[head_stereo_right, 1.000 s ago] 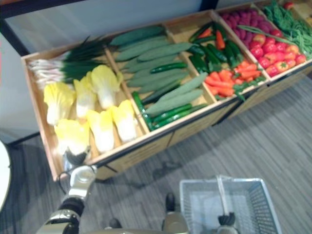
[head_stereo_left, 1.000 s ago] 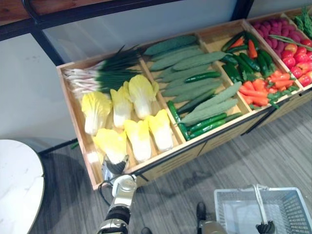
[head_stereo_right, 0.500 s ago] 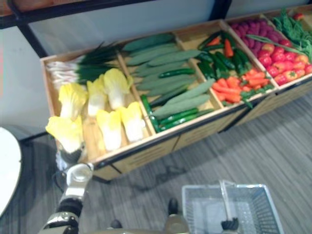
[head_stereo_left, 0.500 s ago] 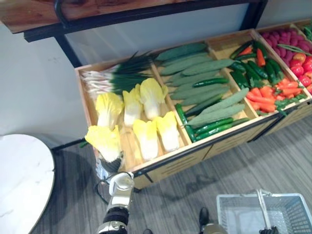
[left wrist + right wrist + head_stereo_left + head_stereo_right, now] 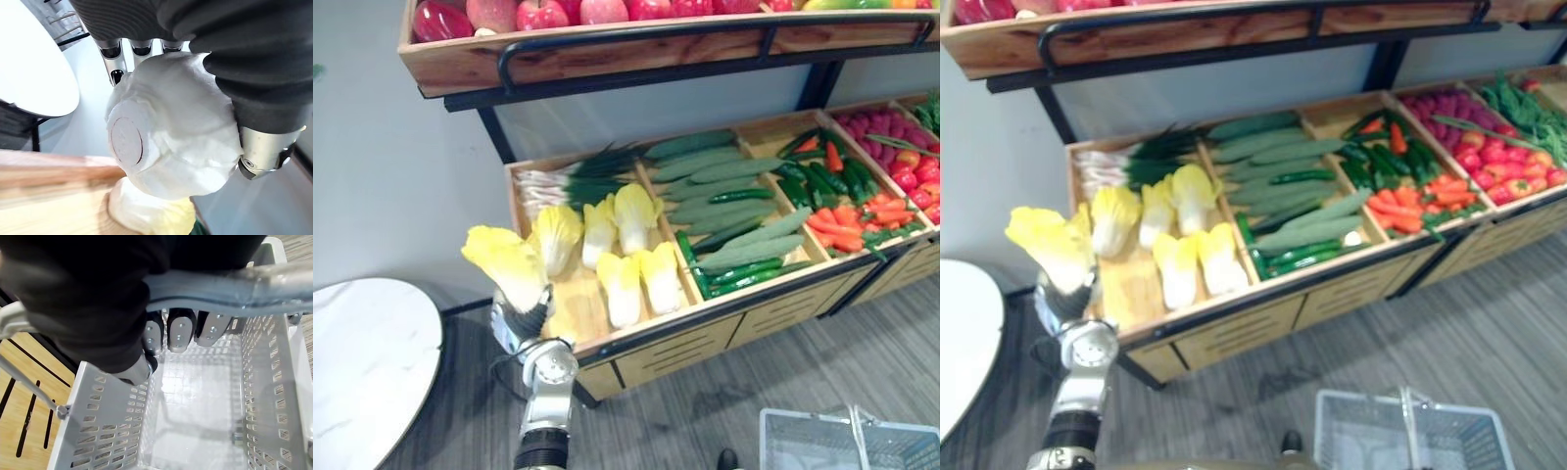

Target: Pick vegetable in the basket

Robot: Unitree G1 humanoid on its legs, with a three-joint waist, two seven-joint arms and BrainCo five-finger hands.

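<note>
Left eye view: napa cabbage (image 5: 509, 266) gripped by its pale base in left hand (image 5: 517, 321), fingers and thumb curled round it, yellow leaves up, lifted clear over wooden crate (image 5: 636, 340) at its front left corner (more cabbages lying in that compartment). Right hand (image 5: 178, 330) curled round handle (image 5: 234, 289) of white basket (image 5: 112, 431)

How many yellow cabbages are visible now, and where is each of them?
6. One cabbage is held in the left hand, raised at the crate's left end. Three lie in its left compartment's back row, two in front. More might be hidden underneath.
</note>
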